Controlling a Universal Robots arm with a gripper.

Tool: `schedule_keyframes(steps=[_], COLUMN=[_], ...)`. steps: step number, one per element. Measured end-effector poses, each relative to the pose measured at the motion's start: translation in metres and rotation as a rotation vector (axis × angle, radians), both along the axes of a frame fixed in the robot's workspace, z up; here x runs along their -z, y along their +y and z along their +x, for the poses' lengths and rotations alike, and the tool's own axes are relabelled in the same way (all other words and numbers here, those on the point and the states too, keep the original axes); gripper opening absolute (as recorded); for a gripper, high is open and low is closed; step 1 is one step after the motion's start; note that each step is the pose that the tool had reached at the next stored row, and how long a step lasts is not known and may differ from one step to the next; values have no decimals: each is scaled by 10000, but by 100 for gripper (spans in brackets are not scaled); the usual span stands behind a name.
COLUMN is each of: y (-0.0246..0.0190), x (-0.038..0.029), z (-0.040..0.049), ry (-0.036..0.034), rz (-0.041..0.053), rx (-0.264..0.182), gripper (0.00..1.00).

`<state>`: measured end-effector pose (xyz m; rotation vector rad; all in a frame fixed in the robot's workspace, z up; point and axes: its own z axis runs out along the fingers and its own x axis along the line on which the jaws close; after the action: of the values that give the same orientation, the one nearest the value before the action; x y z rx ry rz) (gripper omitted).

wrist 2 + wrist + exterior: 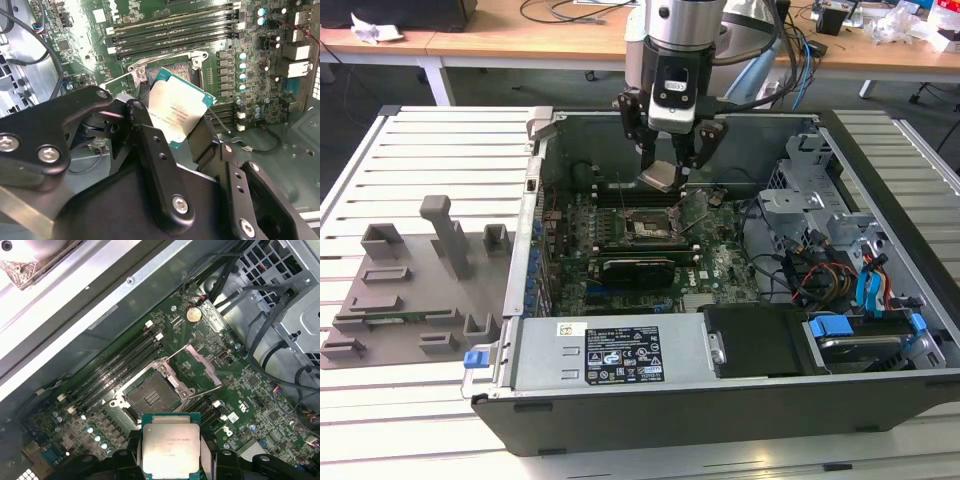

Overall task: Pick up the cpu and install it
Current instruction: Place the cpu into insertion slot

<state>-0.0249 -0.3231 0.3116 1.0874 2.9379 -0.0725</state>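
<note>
1. The gripper (663, 165) is hanging inside the open computer case (620, 352), clenched on the cpu (662, 176), with one finger pressing on each of two opposite edges.
2. In the second wrist view, the black fingers (146, 131) are closed only as far as the chip's width, and the cpu (176, 112) is sitting between them with its silvery top facing up and slightly tilted.
3. The cpu (170, 447) is being held in the air above the motherboard (712, 266), just beside the socket (151, 396) and not touching it.
4. The socket is lying open and unfilled, with its metal load plate (197, 367) swung up beside it.
5. The case is lying on its side on the slatted table (420, 140), holding the motherboard, memory sticks (120, 367) and bundled cables (820, 275) toward the exterior view's right.
6. A grey tray (400, 290) with upright holders is resting on the table at the exterior view's left, well apart from the gripper.
</note>
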Motion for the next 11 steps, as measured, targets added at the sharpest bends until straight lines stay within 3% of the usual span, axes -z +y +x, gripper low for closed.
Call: schedule_keyframes(steps=[11], y=[0], x=[4], z=[0], ry=[0], rz=[0], rx=[607], gripper=[55])
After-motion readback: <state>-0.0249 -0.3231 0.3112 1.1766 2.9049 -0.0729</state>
